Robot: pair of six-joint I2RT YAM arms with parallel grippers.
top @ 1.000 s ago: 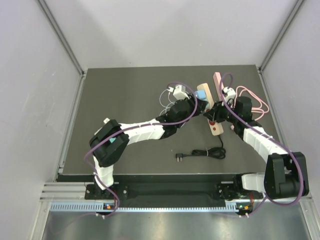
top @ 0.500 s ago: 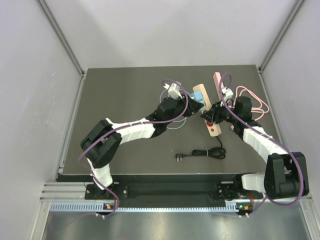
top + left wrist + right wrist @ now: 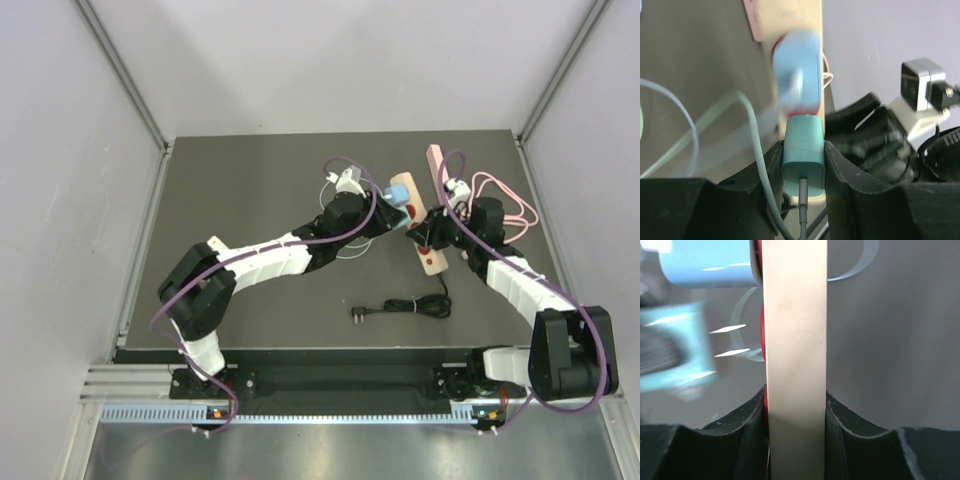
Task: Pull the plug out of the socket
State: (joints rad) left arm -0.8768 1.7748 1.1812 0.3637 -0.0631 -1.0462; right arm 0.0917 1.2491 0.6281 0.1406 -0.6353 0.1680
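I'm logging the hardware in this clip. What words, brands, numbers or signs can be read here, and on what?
No text is readable in any view.
On the teal plastic plug: no marking shows.
On the light blue boxy adapter: blurred, nothing legible.
On the flat beige power strip: bare side, no label.
On the perforated metal rail: coloured specks, too small to read.
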